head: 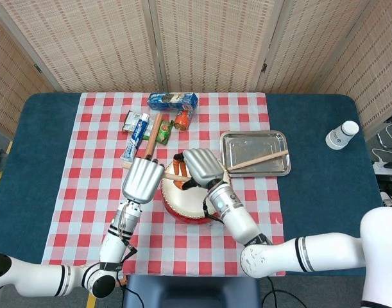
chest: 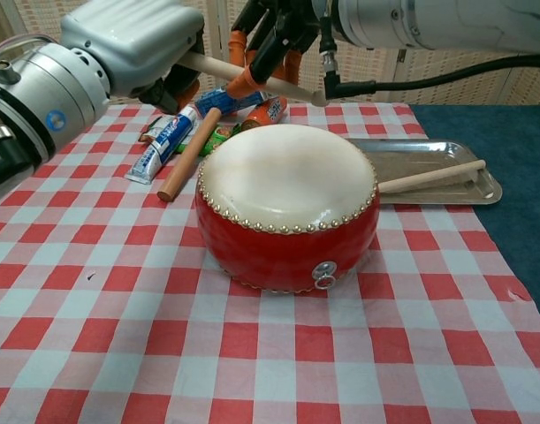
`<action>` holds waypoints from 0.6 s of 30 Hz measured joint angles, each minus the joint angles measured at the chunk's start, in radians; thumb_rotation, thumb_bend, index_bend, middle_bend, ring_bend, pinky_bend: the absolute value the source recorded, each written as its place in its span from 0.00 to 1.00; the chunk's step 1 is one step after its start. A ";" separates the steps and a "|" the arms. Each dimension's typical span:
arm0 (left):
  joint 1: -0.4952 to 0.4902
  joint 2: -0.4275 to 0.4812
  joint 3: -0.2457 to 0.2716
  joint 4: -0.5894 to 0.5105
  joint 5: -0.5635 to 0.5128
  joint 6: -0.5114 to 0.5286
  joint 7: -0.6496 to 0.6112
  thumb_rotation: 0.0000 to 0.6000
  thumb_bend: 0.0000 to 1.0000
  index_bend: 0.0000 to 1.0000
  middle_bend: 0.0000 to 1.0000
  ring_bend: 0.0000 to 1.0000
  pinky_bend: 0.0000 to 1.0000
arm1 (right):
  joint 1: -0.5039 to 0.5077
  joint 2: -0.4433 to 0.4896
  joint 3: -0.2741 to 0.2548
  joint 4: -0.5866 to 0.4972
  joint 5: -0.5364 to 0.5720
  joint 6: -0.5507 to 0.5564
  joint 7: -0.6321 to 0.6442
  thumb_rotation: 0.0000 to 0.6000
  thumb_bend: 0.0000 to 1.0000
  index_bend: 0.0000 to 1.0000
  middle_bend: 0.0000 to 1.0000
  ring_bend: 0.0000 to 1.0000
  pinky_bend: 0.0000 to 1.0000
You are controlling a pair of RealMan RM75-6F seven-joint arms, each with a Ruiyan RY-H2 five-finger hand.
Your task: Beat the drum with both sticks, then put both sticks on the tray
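A red drum [chest: 287, 203] with a pale skin stands on the checked cloth; in the head view my right hand covers part of the drum [head: 183, 206]. My left hand [chest: 133, 40] [head: 143, 181] grips a wooden drumstick [chest: 278, 84] by its handle and holds it level above the drum's far edge. My right hand [chest: 270, 35] [head: 202, 168] hangs over the same stick with its orange-tipped fingers on both sides of the shaft; whether they grip it is unclear. A second drumstick [chest: 429, 177] [head: 260, 159] lies slanted across the steel tray [chest: 411, 155] [head: 247, 144] to the drum's right.
Behind the drum lie a toothpaste tube [head: 136, 131] [chest: 163, 146], a thick wooden rod [head: 152, 138] [chest: 190, 155], a blue box [head: 173, 100], an orange can [head: 181, 120] and a green packet [head: 165, 131]. A white cup [head: 342, 135] stands far right on the blue table.
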 measured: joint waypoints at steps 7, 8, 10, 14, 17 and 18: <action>0.001 0.001 -0.002 -0.002 0.015 -0.007 0.001 1.00 0.75 0.34 0.47 0.42 0.74 | 0.000 -0.016 0.003 0.004 -0.003 0.012 -0.016 1.00 0.29 0.85 0.74 0.68 0.61; 0.001 0.001 -0.002 -0.002 0.016 -0.007 0.002 1.00 0.75 0.33 0.45 0.41 0.72 | 0.000 -0.018 0.005 0.004 -0.004 0.015 -0.017 1.00 0.29 0.85 0.74 0.68 0.62; 0.001 0.001 -0.002 -0.001 0.022 -0.007 0.004 1.00 0.75 0.30 0.43 0.39 0.71 | -0.001 -0.020 0.007 0.005 -0.006 0.018 -0.019 1.00 0.29 0.86 0.75 0.69 0.62; 0.001 -0.001 -0.003 0.000 0.030 -0.008 0.008 1.00 0.72 0.28 0.40 0.37 0.68 | -0.006 -0.024 0.010 0.008 -0.014 0.025 -0.022 1.00 0.29 0.89 0.76 0.70 0.63; 0.002 -0.001 -0.004 0.003 0.035 -0.008 0.009 1.00 0.72 0.26 0.38 0.34 0.63 | -0.011 -0.027 0.010 0.012 -0.022 0.027 -0.023 1.00 0.30 0.91 0.77 0.71 0.64; 0.002 -0.001 -0.004 0.004 0.037 -0.008 0.009 1.00 0.72 0.25 0.37 0.33 0.62 | -0.012 -0.028 0.010 0.013 -0.024 0.028 -0.024 1.00 0.30 0.92 0.77 0.71 0.64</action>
